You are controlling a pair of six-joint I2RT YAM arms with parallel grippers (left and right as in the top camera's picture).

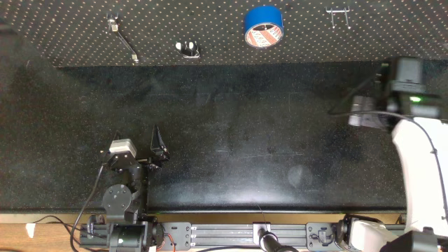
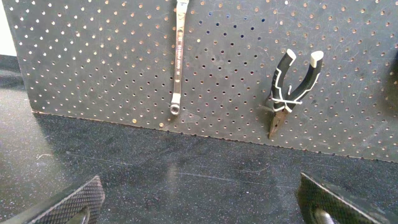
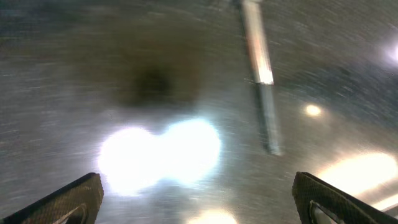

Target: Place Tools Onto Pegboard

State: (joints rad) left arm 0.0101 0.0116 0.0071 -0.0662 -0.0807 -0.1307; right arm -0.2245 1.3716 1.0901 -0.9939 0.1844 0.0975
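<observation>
- Jaws on both grippers stood released and empty. The left gripper (image 2: 199,202) sat low over the table (image 1: 245,140) and faced the pegboard (image 2: 93,62), while the right gripper (image 3: 199,196) was by the table's right edge.
- Already on the pegboard were a wrench (image 2: 178,56), pliers (image 2: 291,87) and a roll of tape (image 1: 264,26). A hook (image 1: 338,15) near the board's right end was bare.
- Ahead of the right jaws lay a slim metal bar (image 3: 261,81) on a glaring surface, too blurred to name as a tool.
- Its long axis ran away from the gripper, across the line between the two fingers, and it lay nearer one finger than the other. I judged that the jaws would need a sideways shift before closing.
- The right arm was the nearer one to both the bar and the bare hook.
- The left wrist view showed the wrench hanging straight and the pliers nose-down, which the top view flattened. The top view gave the spacing of the tape and hook along the board.
</observation>
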